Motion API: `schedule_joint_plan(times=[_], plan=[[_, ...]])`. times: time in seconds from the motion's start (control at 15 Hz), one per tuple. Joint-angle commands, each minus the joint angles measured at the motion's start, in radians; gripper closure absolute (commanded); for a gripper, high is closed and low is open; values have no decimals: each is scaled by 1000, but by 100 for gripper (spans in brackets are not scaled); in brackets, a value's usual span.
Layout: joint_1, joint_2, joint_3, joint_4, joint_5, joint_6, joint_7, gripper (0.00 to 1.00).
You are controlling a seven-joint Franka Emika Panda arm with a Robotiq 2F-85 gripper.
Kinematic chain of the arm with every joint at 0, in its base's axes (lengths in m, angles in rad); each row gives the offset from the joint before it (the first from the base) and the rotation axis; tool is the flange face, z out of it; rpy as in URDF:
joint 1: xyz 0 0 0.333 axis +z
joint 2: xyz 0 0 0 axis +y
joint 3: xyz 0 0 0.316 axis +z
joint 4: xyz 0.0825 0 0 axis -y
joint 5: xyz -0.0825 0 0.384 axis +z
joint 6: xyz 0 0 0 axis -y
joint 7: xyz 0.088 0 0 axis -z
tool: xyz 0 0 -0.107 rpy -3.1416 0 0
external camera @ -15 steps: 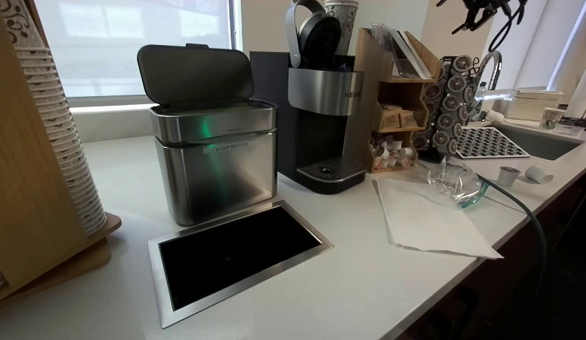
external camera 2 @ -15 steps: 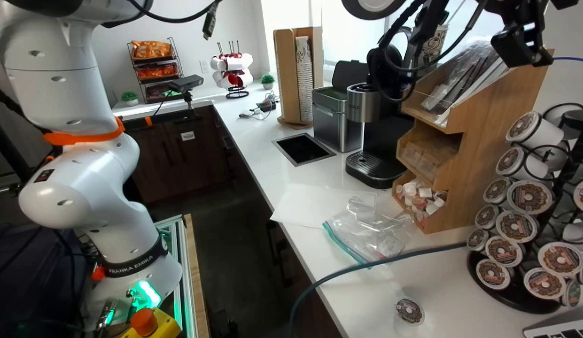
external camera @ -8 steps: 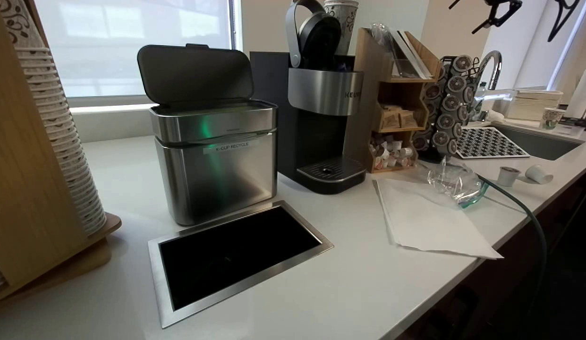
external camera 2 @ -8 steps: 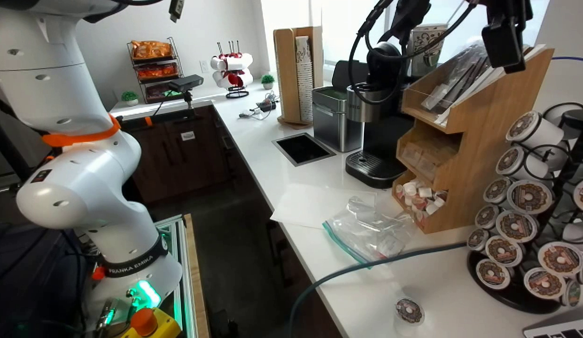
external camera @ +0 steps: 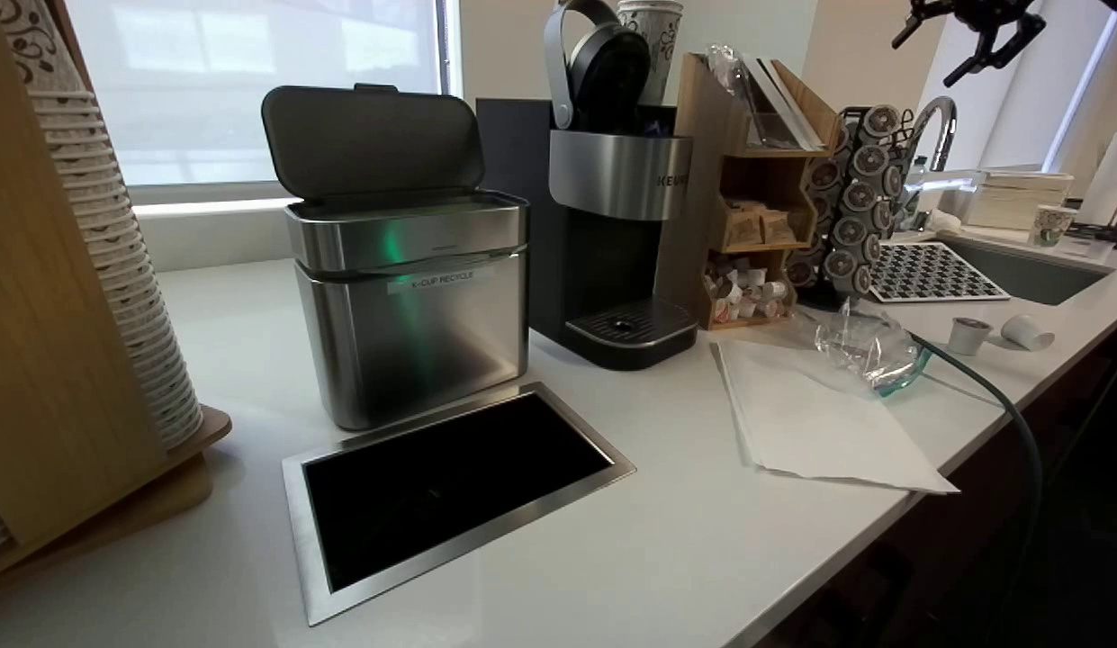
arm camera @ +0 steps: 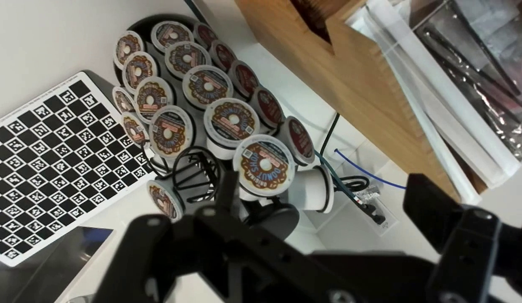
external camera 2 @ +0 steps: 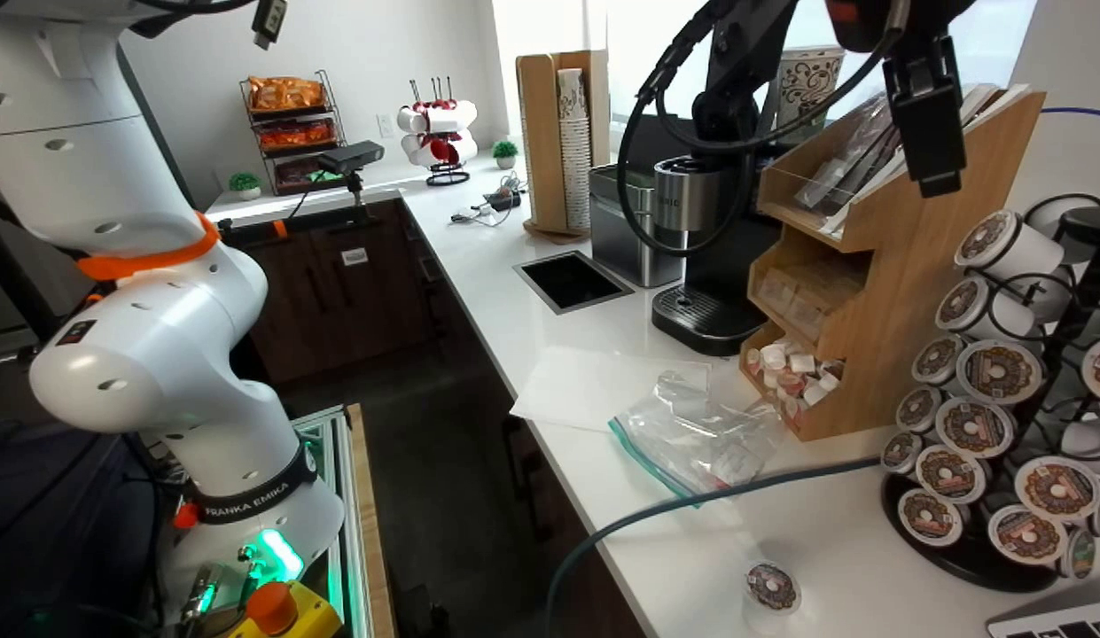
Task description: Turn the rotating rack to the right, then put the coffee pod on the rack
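The rotating rack (external camera: 860, 196) is a dark wire tower with columns of round pods. It stands at the right in an exterior view (external camera 2: 975, 427) and shows from above in the wrist view (arm camera: 208, 86). An empty wire ring (arm camera: 196, 170) shows near its top. A loose coffee pod (external camera: 969, 337) stands upright on the counter, also seen in an exterior view (external camera 2: 773, 587). A second pod (external camera: 1028, 333) lies on its side beside it. My gripper (arm camera: 327, 187) is open with nothing between its fingers, above the rack's top. It shows high in an exterior view (external camera: 925, 63).
A wooden organiser (external camera 2: 935, 248) stands beside the rack, and the coffee machine (external camera: 621, 180) beyond it. A checkered board (arm camera: 71, 164) lies on the rack's opposite side. A plastic bag (external camera 2: 691, 434) and a green cable (external camera 2: 682, 503) lie on the counter.
My gripper has moved down and, in an exterior view, to the right, with its fingers turning. The arm has shifted with it. The rack and the loose pods have not moved.
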Motion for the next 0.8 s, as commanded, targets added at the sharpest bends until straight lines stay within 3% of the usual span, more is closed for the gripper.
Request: schedule_joint_plan(times=[0.0,0.4,0.73], plan=[[5,-27,-8,-61,-1,2,-103,0],[-1,27,-14,-37,49,27,-184,0],[-13,6,-26,-56,-27,-64,-179,0]])
